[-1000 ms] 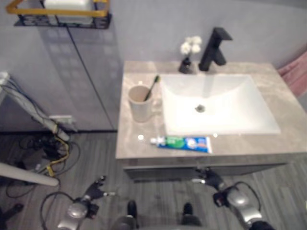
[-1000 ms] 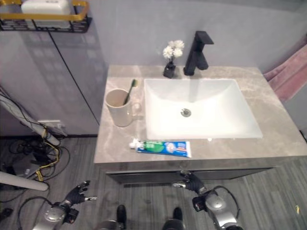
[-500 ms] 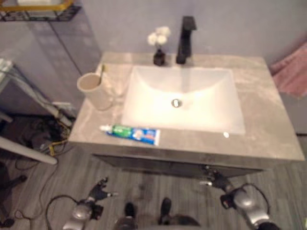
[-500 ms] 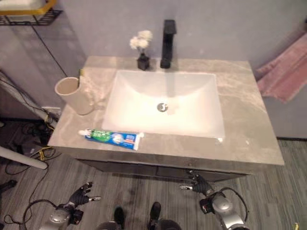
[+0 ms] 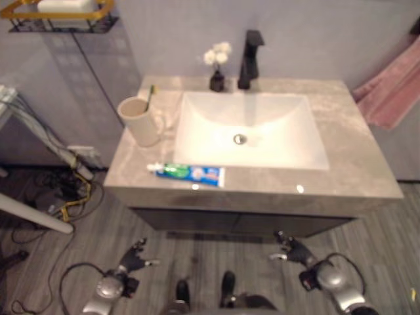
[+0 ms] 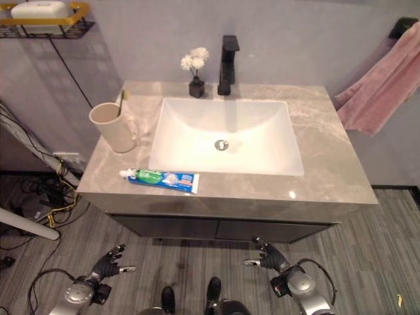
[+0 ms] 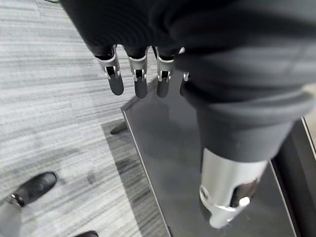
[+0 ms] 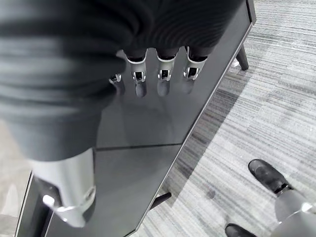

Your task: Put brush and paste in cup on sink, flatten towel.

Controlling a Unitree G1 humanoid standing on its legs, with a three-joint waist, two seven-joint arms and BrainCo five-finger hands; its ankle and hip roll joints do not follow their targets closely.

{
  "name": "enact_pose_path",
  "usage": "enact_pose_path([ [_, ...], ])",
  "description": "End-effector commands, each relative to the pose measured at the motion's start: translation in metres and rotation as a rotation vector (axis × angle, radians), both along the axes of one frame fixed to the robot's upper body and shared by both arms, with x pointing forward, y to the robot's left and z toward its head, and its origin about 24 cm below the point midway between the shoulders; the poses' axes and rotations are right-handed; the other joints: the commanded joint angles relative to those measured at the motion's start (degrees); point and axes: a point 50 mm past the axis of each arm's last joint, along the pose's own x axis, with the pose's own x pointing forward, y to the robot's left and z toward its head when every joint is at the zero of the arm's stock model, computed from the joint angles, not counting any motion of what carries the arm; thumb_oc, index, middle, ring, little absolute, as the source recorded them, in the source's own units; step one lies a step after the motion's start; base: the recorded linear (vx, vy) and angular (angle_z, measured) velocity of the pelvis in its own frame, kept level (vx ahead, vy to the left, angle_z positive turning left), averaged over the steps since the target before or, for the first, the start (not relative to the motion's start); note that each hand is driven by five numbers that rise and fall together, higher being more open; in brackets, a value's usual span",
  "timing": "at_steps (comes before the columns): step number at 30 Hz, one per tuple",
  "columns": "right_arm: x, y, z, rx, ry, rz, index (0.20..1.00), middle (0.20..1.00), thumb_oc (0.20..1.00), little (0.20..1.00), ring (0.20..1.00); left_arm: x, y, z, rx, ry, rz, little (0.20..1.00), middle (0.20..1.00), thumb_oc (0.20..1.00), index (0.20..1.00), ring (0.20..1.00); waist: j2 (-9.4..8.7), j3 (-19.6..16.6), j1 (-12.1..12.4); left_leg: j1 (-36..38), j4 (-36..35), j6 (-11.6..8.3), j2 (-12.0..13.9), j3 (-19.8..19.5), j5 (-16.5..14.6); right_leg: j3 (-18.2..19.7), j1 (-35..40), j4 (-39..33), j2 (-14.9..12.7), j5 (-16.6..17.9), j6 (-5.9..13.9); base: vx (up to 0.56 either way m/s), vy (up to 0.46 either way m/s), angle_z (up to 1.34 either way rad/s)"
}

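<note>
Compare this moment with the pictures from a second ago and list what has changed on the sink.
Nothing on the counter has moved; the whole robot has shifted, bringing more of the pink towel into sight. The toothbrush stands in the cup as before, and the toothpaste lies flat by the basin's front edge. The left hand and right hand hang open and low, holding nothing.

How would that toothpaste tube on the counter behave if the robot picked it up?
The toothpaste tube lies flat, so it probably won't roll. It looks full and soft, so it may dent or sag when pinched. Its glossy skin could be slippery.
</note>
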Motion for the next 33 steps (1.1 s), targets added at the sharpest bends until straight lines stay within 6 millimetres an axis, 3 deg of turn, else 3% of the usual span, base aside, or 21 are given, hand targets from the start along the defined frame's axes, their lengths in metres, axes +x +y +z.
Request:
enact_pose_path([
  [1,0.031,0.016,0.028,0.018,-0.162,0.087,1.000,1.000,1.000,1.000,1.000,0.024,0.017,0.031,0.069,-0.146,-0.059,1.000,1.000,1.000,1.000,1.000,-1.36,3.4,0.9,-0.8,6.3,3.68,0.1,-0.6,-4.3,9.2,-3.5,14.9,-9.6,4.6,8.84,-0.16,0.103,-0.52],
  [4,0.043,0.026,0.037,0.018,-0.205,0.141,1.000,1.000,1.000,1.000,1.000,0.029,0.020,0.041,0.066,-0.189,-0.059,1.000,1.000,1.000,1.000,1.000,-0.79,3.8,3.1,-2.1,9.8,3.63,0.8,1.2,-6.9,1.6,-1.3,8.0,-15.7,6.0,8.32,-0.03,-0.003,-0.34],
  [5,0.043,0.026,0.038,0.022,-0.205,0.146,1.000,1.000,1.000,1.000,1.000,0.029,0.021,0.042,0.066,-0.194,-0.058,1.000,1.000,1.000,1.000,1.000,-0.85,3.7,3.2,-2.4,10.4,3.33,1.2,1.4,-7.1,1.5,-0.9,6.4,-16.5,6.6,8.18,0.02,-0.067,-0.53],
  [6,0.042,0.026,0.038,0.022,-0.204,0.146,1.000,1.000,1.000,1.000,1.000,0.029,0.021,0.042,0.066,-0.194,-0.058,1.000,1.000,1.000,1.000,1.000,-0.82,3.7,3.2,-2.4,10.5,3.32,1.2,1.3,-7.2,1.5,-0.8,6.2,-16.5,6.8,8.18,0.01,-0.264,-0.55],
  [8,0.038,0.026,0.036,0.029,-0.177,0.181,1.000,1.000,1.000,1.000,1.000,0.032,0.031,0.049,0.092,-0.215,-0.036,1.000,1.000,1.000,1.000,1.000,-2.42,3.1,3.3,-3.6,12.6,1.27,3.2,1.0,-7.6,3.1,1.5,0.4,-15.0,4.6,8.04,0.03,-0.437,-0.19],
  [12,0.034,0.019,0.037,-0.022,-0.166,0.213,1.000,1.000,1.000,1.000,1.000,0.029,0.035,0.049,0.091,-0.220,-0.006,1.000,1.000,1.000,1.000,1.000,-2.58,2.0,3.2,-2.3,9.2,-1.09,6.1,-0.8,-3.5,2.9,2.6,0.4,-11.4,1.7,6.53,0.05,-0.288,0.26],
  [13,0.031,0.014,0.039,-0.017,-0.166,0.202,1.000,1.000,1.000,1.000,1.000,0.026,0.035,0.050,0.085,-0.222,-0.006,1.000,1.000,1.000,1.000,1.000,-2.51,1.7,2.8,-1.9,8.1,-1.40,6.5,-0.8,-2.8,2.3,3.1,0.1,-10.8,1.4,6.34,0.09,-0.405,0.31],
  [14,0.024,0.001,0.038,-0.036,-0.152,0.161,1.000,1.000,1.000,1.000,1.000,0.023,0.033,0.051,0.083,-0.222,-0.036,1.000,1.000,1.000,1.000,1.000,-2.05,0.9,2.3,-1.3,5.0,-2.30,7.6,-1.5,-0.2,0.8,4.4,-1.1,-9.5,0.6,5.95,0.06,-0.320,0.28],
  [16,0.022,-0.009,0.037,-0.056,-0.151,0.114,1.000,1.000,1.000,1.000,1.000,0.022,0.032,0.056,0.098,-0.239,-0.064,1.000,1.000,1.000,1.000,1.000,-1.53,0.1,2.0,-0.4,2.0,-2.78,8.2,-1.4,1.1,0.0,5.1,-2.3,-8.7,0.5,5.79,0.06,-0.194,0.29],
  [20,0.018,-0.024,0.034,-0.043,-0.154,-0.006,1.000,1.000,1.000,1.000,1.000,0.019,0.032,0.067,0.119,-0.271,-0.111,1.000,1.000,1.000,1.000,1.000,-0.31,-0.9,2.0,-0.5,0.9,-3.33,8.1,-0.7,1.0,-1.4,6.2,-5.4,-8.9,1.8,6.35,0.03,-0.018,0.12],
  [24,0.014,-0.026,0.030,-0.022,-0.141,-0.041,1.000,1.000,1.000,1.000,1.000,0.016,0.040,0.095,0.188,-0.346,-0.181,1.000,1.000,1.000,1.000,1.000,0.38,-1.1,2.4,-0.5,0.9,-3.26,7.4,-0.6,0.3,-1.7,6.6,-6.2,-9.9,3.1,6.97,0.02,0.058,0.02],
  [26,0.009,-0.026,0.026,-0.013,-0.118,-0.041,1.000,1.000,1.000,1.000,1.000,0.014,0.049,0.118,0.260,-0.390,-0.237,1.000,1.000,1.000,1.000,1.000,0.79,-1.0,2.9,-0.7,0.9,-3.10,6.8,-0.9,-0.1,-1.9,6.4,-6.2,-10.5,3.6,7.38,0.00,0.116,0.01],
  [27,0.006,-0.024,0.023,-0.004,-0.105,-0.031,1.000,1.000,1.000,1.000,1.000,0.012,0.055,0.143,0.330,-0.437,-0.293,1.000,1.000,1.000,1.000,1.000,0.91,-0.9,3.2,-1.2,0.9,-3.09,6.3,-1.2,-0.3,-2.1,6.2,-6.2,-11.2,4.2,7.80,-0.01,0.097,-0.01],
  [28,0.006,-0.023,0.023,-0.002,-0.104,-0.029,1.000,1.000,1.000,1.000,1.000,0.011,0.056,0.143,0.331,-0.436,-0.292,1.000,1.000,1.000,1.000,1.000,0.79,-0.9,3.1,-1.2,0.9,-3.08,6.2,-1.2,-0.3,-2.1,6.2,-6.2,-11.2,4.2,7.82,-0.02,0.094,0.02],
  [29,0.003,-0.022,0.021,0.005,-0.091,-0.024,1.000,1.000,1.000,1.000,1.000,0.011,0.057,0.157,0.366,-0.463,-0.331,1.000,1.000,1.000,1.000,1.000,0.90,-0.9,3.4,-1.5,0.9,-3.14,6.0,-1.4,-0.4,-2.3,6.1,-6.2,-11.5,4.4,8.02,-0.03,0.082,0.10],
  [30,0.000,-0.020,0.015,0.020,-0.063,-0.019,1.000,1.000,1.000,1.000,1.000,0.014,0.057,0.182,0.418,-0.523,-0.385,1.000,1.000,1.000,1.000,1.000,1.04,-1.0,4.0,-2.2,0.9,-3.21,5.7,-1.6,-0.5,-2.6,5.7,-6.2,-12.0,4.6,8.39,-0.03,0.082,0.13],
  [31,0.000,-0.019,0.015,0.021,-0.063,-0.017,1.000,1.000,1.000,1.000,1.000,0.013,0.058,0.182,0.419,-0.521,-0.385,1.000,1.000,1.000,1.000,1.000,0.93,-1.1,3.9,-2.3,0.9,-3.19,5.7,-1.6,-0.5,-2.6,5.6,-6.2,-12.1,4.7,8.41,-0.03,0.077,0.13],
  [33,-0.003,-0.018,0.011,0.031,-0.034,-0.012,1.000,1.000,1.000,1.000,1.000,0.017,0.058,0.206,0.450,-0.582,-0.426,1.000,1.000,1.000,1.000,1.000,0.98,-1.2,4.3,-3.0,0.9,-3.12,5.3,-1.8,-0.5,-3.1,5.1,-6.2,-12.6,5.0,8.83,-0.02,0.064,0.10],
])
